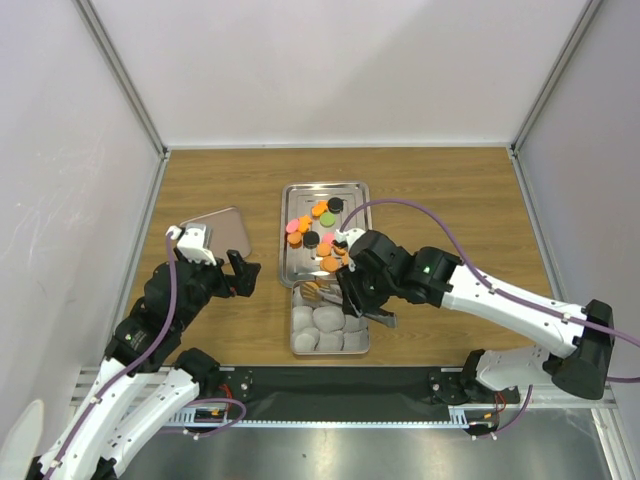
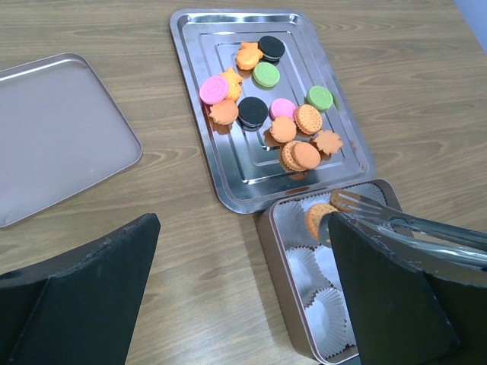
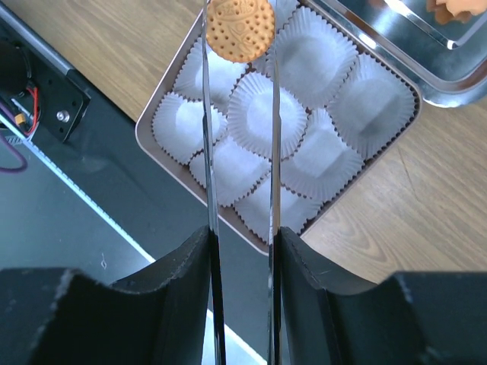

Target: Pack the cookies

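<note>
The two right fingers [image 3: 179,289], black and blocky, are pressed onto one pair of tongs [image 3: 207,152], one finger on each thin, shiny metal blade. The blades stand narrow and almost parallel. At their far tip one cookie [image 3: 240,29] is pinched. It is round and flat, light orange-brown, with a stamped dotted pattern. It hangs well ahead of the fingers, over the far end of the tin [image 3: 152,133]. I cannot tell if it touches a cup.

The tin is one rectangular box of dull metal with rounded corners. It is filled with white pleated paper cups [image 3: 266,114]. I count about nine, in three rows, but the blades hide some parts.

Just beside the tin's far end lies one steel tray [image 2: 190,46], rectangular, mirror-bright, with a stepped bottom. The other cookies [image 2: 283,129] lie on it, well apart from both pairs of fingers. There are two black, two green, two pink and about eight orange. Some are round and ribbed, some have a flower or star shape, and two orange ones overlap.

The two left fingers [image 2: 84,304], black and wedge-shaped, are spread wide with nothing between them. They hang over the wooden bench [image 2: 411,68], left of the tin. One shallow lid [image 2: 61,129], matte grey-brown metal with rounded corners, lies on the bench left of the tray, apart from it.
</note>
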